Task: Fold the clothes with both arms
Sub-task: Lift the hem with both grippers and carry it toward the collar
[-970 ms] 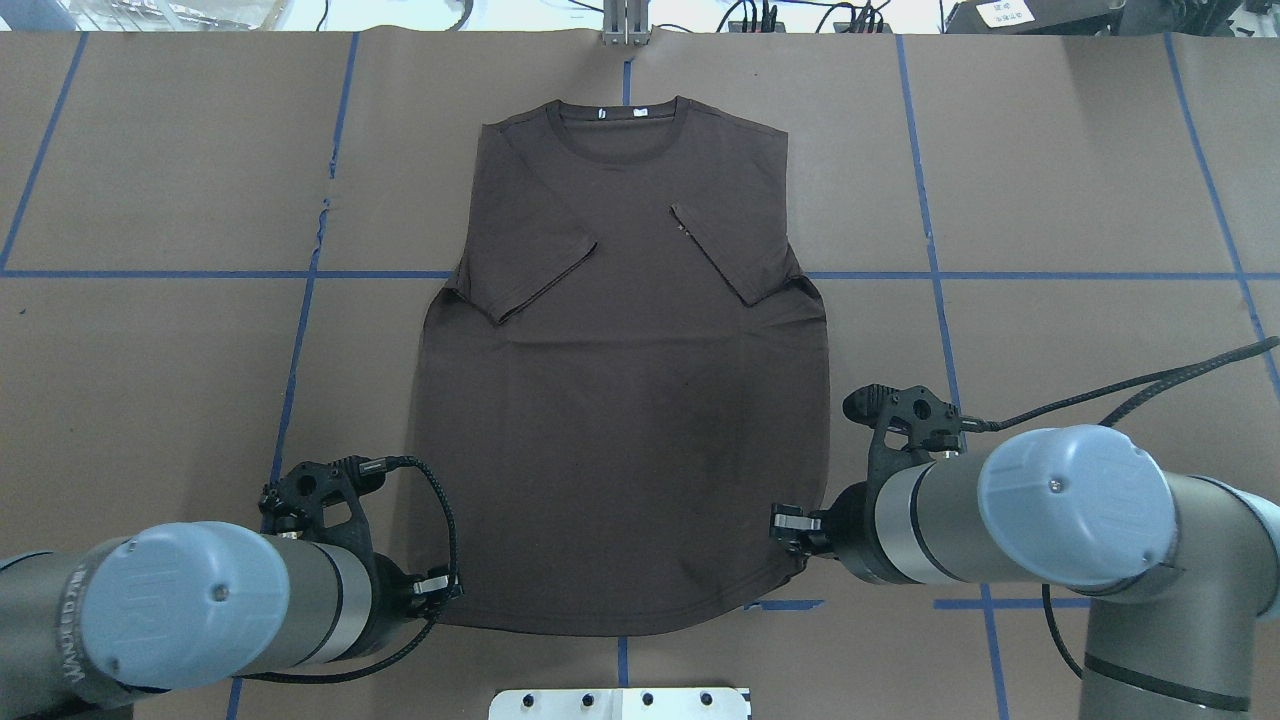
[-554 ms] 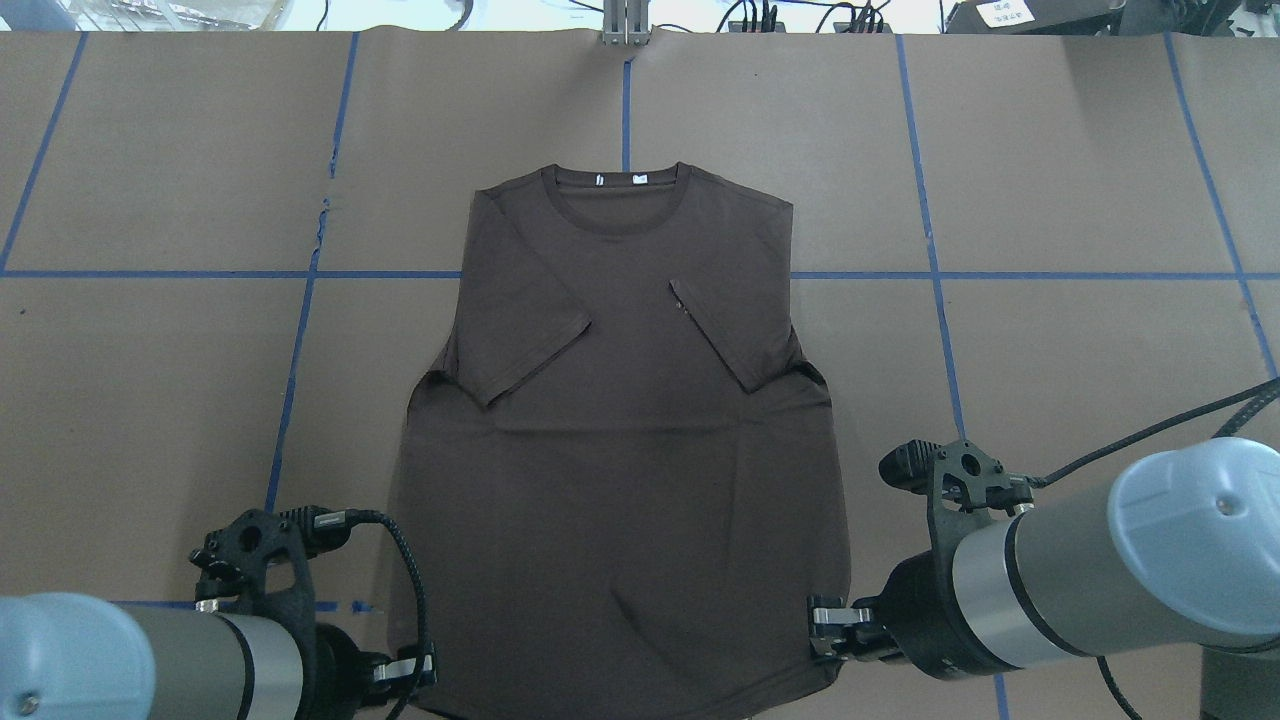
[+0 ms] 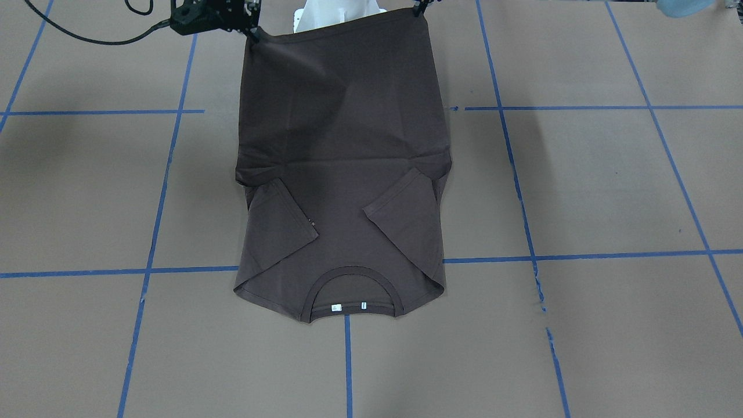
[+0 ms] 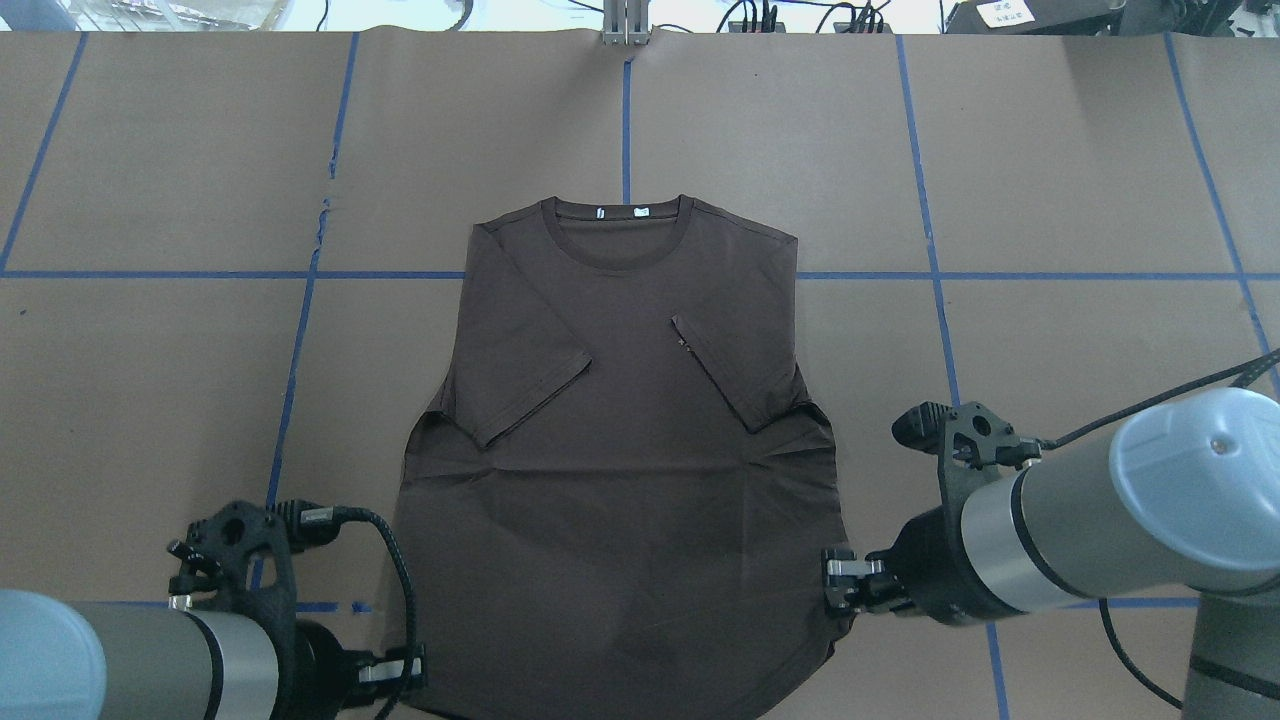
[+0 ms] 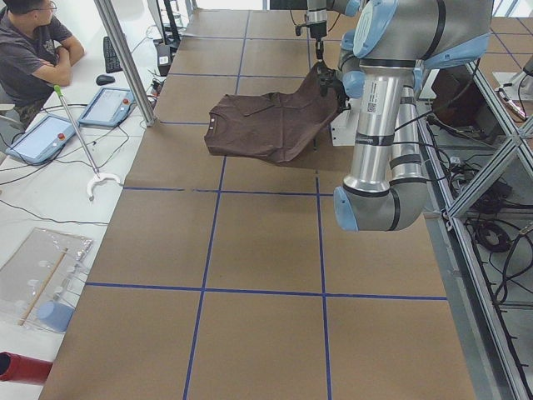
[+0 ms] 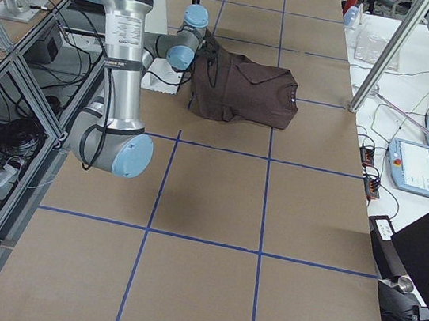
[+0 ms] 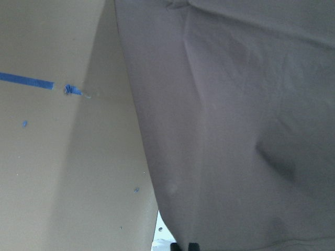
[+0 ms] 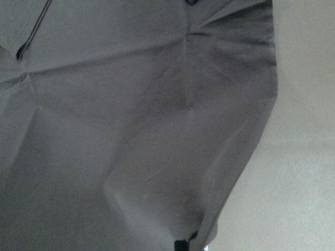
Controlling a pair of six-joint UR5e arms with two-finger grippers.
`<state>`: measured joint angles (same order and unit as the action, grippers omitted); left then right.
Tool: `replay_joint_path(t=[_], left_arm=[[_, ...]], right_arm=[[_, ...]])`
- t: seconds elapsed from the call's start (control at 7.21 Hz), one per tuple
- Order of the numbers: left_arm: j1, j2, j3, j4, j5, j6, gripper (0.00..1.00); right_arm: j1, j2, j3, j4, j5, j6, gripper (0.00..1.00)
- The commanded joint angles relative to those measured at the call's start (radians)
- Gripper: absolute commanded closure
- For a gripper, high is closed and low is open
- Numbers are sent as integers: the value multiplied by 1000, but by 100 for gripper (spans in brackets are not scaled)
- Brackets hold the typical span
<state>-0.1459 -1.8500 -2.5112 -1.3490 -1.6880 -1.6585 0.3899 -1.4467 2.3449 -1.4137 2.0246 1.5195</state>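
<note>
The dark grey-brown T-shirt (image 4: pixel 620 460) lies face up, collar (image 4: pixel 617 215) at the far end and both sleeves folded inward. My left gripper (image 4: pixel 405 672) is shut on the hem's left corner. The right gripper (image 4: pixel 838 585) is shut on the hem's right corner. In the front-facing view the T-shirt (image 3: pixel 342 162) rises toward the right gripper (image 3: pixel 251 32) and left gripper (image 3: pixel 419 8). From the side the T-shirt (image 5: pixel 266 125) slopes up off the table at the hem end, while the collar end rests flat. Both wrist views are filled with T-shirt fabric (image 7: pixel 235 130) (image 8: pixel 131 130).
Blue tape lines (image 4: pixel 625 110) grid the brown table. The white pedestal base (image 3: pixel 336 11) sits near the lifted hem. A seated person (image 5: pixel 33 50) and tablets (image 5: pixel 108 104) are beyond the table's far edge; more screens (image 6: pixel 417 169) lie on the other side view's right.
Both grippers drew back toward the robot with the hem corners. The shirt slid along the table, its collar moving nearer, and creases formed below the sleeves.
</note>
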Motion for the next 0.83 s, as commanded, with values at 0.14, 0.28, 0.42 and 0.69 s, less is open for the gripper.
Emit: replay_joint_path(t=[0.14, 0.28, 0.42, 0.69], left_arm=[[-266, -52, 159, -4, -63, 178, 100], [-355, -99, 234, -4, -77, 218, 100], [-409, -103, 273, -7, -76, 258, 100], [-509, -164, 403, -62, -78, 299, 100]], right_arm=[[217, 107, -175, 10, -17, -67, 100], [286, 185, -265, 9, -9, -67, 100], [323, 233, -350, 10, -14, -77, 100], [397, 285, -448, 9, -15, -154, 100]])
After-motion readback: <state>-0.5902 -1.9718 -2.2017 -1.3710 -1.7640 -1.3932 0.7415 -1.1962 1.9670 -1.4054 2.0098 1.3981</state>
